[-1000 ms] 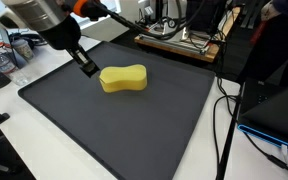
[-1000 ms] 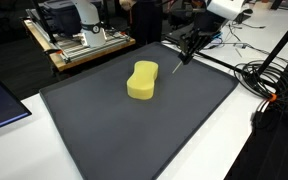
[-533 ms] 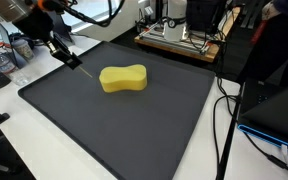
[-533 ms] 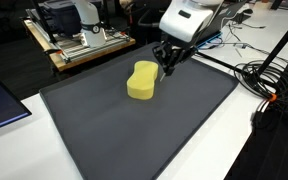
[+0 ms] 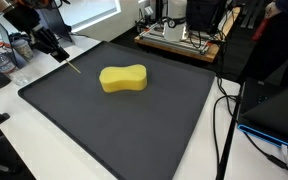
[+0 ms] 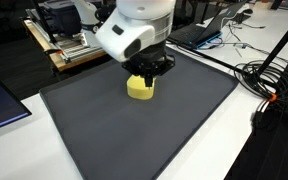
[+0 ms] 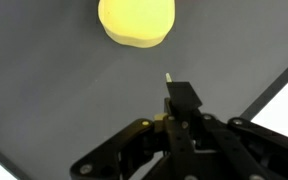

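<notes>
In an exterior view, the yellow sponge (image 5: 123, 78) lies flat on its broad face near the middle of the dark mat (image 5: 134, 135). The mat covers most of the white bench (image 5: 34, 142), and I judge this a stable rest, since nothing props or pins the sponge. Its long axis runs across the picture, roughly along the mat's far edge, with a pinched waist between two rounded lobes. My tool (image 5: 62, 58) hangs over the mat's left edge, well apart from the sponge and tilted down toward it. A thin pale sliver (image 5: 73, 69) shows beyond its tip. In an exterior view from the opposite side, the tool (image 6: 155, 69) and its white wrist housing sit in front of the sponge (image 6: 140, 90) and cover its far lobe. That reads to me as overlap in the line of sight, not contact. Here the sponge's length points away from the camera. In the wrist view, the tool (image 7: 184, 93) has its fingers nearly closed, gripping a thin pale stick. The small pale stub at their end is the end of that stick. Only one rounded lobe of the sponge (image 7: 136, 22) shows, cut by the top edge, with bare mat (image 7: 54, 90) between it and the fingertips.
</notes>
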